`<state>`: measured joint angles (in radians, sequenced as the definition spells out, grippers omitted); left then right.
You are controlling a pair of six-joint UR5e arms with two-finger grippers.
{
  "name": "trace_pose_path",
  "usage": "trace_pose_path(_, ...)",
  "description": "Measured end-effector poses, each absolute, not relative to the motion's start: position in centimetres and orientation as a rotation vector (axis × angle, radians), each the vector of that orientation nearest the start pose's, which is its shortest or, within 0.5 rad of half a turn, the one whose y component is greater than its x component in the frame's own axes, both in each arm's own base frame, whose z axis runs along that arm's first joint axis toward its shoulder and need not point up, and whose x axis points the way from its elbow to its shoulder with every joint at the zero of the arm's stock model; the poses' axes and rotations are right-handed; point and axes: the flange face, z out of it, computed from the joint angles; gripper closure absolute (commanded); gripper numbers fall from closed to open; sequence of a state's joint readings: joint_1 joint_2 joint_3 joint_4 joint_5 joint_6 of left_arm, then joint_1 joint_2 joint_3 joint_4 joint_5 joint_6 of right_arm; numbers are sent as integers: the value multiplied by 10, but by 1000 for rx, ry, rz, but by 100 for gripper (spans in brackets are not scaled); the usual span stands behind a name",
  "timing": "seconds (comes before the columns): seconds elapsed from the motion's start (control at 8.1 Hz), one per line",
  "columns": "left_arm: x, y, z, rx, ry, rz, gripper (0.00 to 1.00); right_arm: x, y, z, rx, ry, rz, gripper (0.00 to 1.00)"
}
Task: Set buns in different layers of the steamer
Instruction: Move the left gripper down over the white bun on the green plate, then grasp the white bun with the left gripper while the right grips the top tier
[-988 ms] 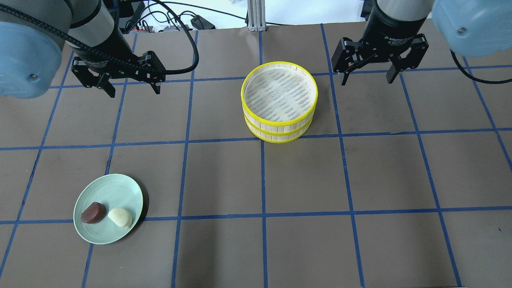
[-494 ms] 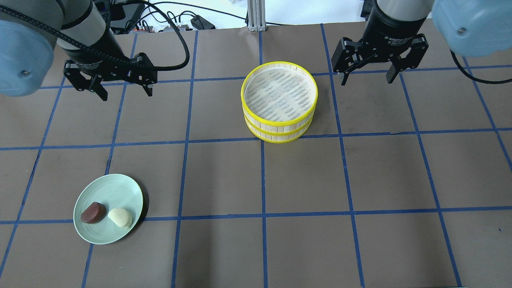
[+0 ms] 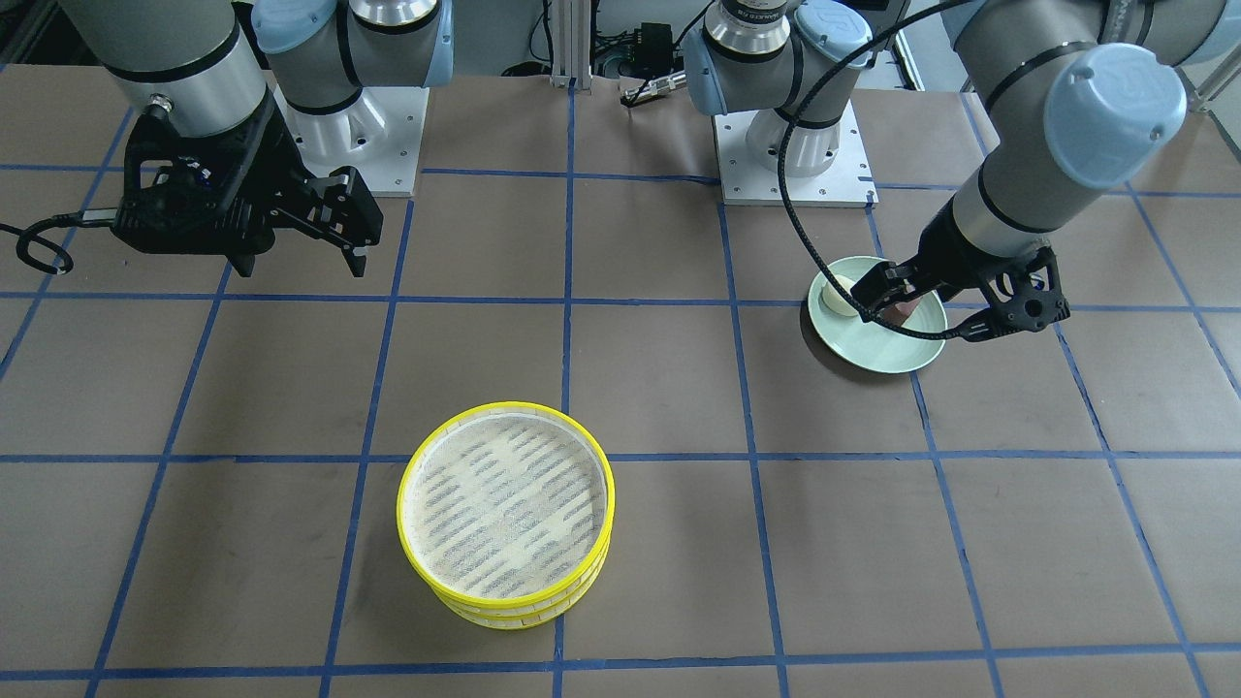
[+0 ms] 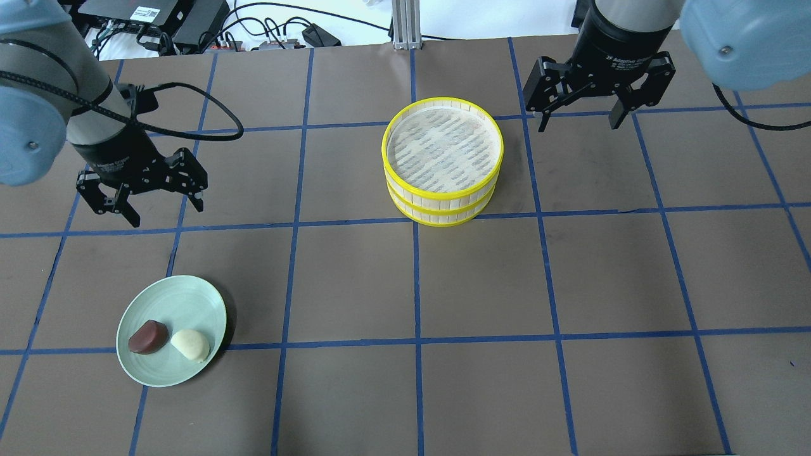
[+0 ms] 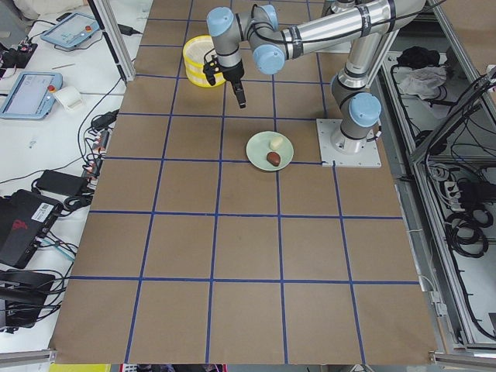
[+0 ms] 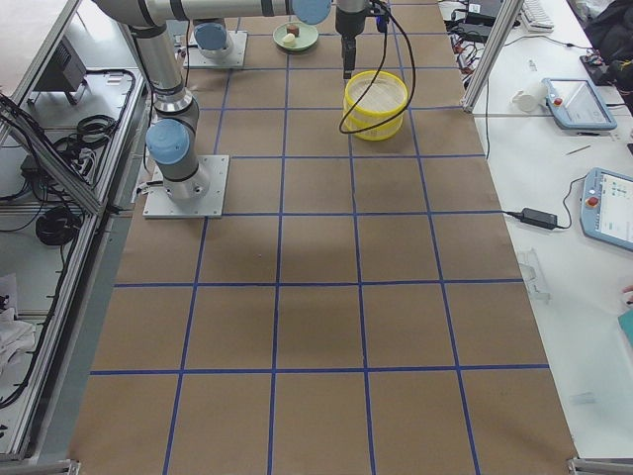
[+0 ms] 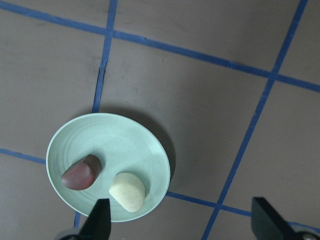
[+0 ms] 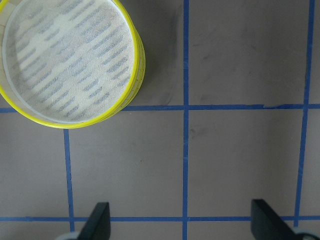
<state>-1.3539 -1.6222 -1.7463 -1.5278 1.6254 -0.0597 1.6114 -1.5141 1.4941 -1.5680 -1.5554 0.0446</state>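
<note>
A: Two buns, the brown bun (image 4: pixel 148 336) and the white bun (image 4: pixel 190 344), lie just beside each other on the green plate (image 4: pixel 184 297), well apart from the steamer (image 4: pixel 443 212).
B: Claws?
A: The left claw (image 4: pixel 166 212) hangs near the plate, fingers spread, empty. The right claw (image 4: pixel 578 123) sits beside the steamer, also spread, empty.
B: Advice: centre the left claw over one bun, straddle its narrow width, come down without nudging its neighbour, squeeze gently; it probably dents.

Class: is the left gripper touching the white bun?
Apart. In the left wrist view the white bun lies on the plate, and the open left gripper hangs clear above it.
</note>
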Motion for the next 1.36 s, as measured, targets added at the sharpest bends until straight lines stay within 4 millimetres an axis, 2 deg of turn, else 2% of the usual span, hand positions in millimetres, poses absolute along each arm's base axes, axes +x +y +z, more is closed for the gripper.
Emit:
trace_pose_path(0.25, -10, -491, 337, -510, 3023, 522, 2, 157, -522, 488, 7, 3125, -37, 0)
trace_pose_path(0.37, -10, -486, 321, -592, 2984, 637, 7, 157, -524, 486, 2, 3125, -37, 0)
trace_pose_path(0.49, -11, -480, 307, -669, 2939, 731, 12, 157, -525, 484, 0, 3125, -35, 0)
trace_pose_path(0.74, -11, -464, 277, -750, 2865, 871, 14, 158, -526, 483, -2, 3124, -36, 0)
trace_pose_path(0.99, 6, -456, 251, -809, 2822, 973, 26, 158, -527, 481, -1, 3119, -29, 0)
trace_pose_path(1.11, 13, -454, 237, -828, 2803, 1025, 26, 159, -530, 475, 4, 3117, -19, 0)
trace_pose_path(1.36, 25, -451, 212, -859, 2771, 1121, 26, 163, -554, 443, 13, 3110, -57, 0)
